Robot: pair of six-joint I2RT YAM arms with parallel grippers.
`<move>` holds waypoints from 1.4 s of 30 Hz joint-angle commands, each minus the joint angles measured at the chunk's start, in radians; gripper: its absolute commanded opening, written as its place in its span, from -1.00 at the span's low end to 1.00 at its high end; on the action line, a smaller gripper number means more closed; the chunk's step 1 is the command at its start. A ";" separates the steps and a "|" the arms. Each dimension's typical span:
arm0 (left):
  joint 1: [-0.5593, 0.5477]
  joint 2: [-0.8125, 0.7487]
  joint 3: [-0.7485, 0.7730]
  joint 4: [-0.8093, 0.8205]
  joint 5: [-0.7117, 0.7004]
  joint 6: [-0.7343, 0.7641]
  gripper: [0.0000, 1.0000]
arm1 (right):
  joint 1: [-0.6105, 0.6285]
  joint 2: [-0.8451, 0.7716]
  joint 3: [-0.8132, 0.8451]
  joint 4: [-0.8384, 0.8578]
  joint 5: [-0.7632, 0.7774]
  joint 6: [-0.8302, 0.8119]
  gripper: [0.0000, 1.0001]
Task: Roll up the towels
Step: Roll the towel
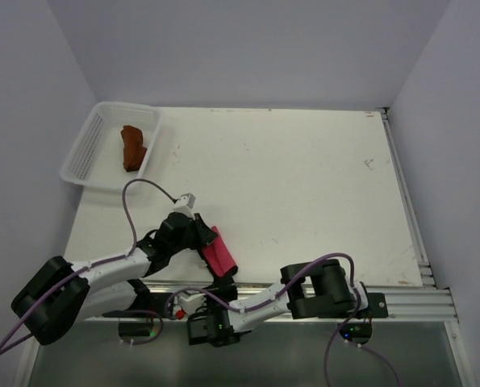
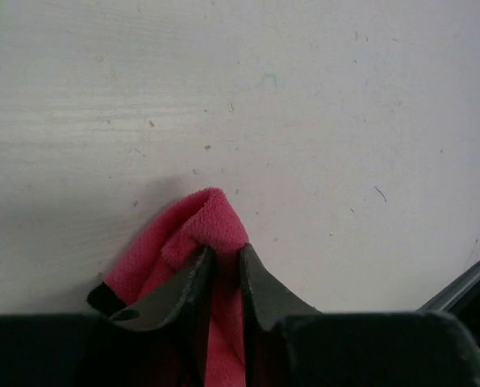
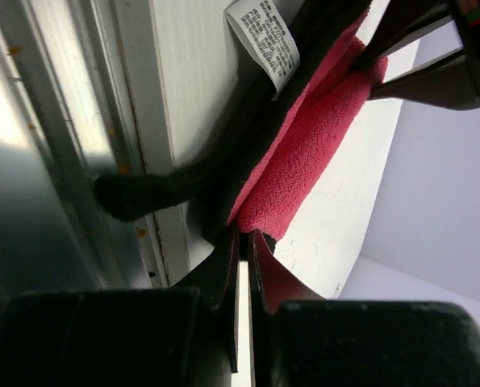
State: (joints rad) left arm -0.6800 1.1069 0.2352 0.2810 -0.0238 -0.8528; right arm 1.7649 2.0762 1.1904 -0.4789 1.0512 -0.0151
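Observation:
The pink-red towel lies as a narrow roll near the table's front edge, between both grippers. My left gripper is just opening at its far end; in the left wrist view the fingers straddle the pink fold. My right gripper is shut on its near end; in the right wrist view the jaws pinch the roll's tip, with dark edging and a white label hanging beside it. The rust-orange towel lies bunched in the white mesh basket.
The basket stands at the table's far left corner. Aluminium rails run along the front edge and the right edge of the white table. Pale walls close in on three sides.

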 commanded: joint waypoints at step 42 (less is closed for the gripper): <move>-0.093 -0.239 -0.273 0.210 0.091 -0.117 -0.91 | 0.008 0.033 0.043 -0.052 -0.226 0.081 -1.00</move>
State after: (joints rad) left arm -0.7681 0.8467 0.0513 0.3717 0.1177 -0.9352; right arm 1.8030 2.1075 1.2472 -0.5484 0.9901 0.0021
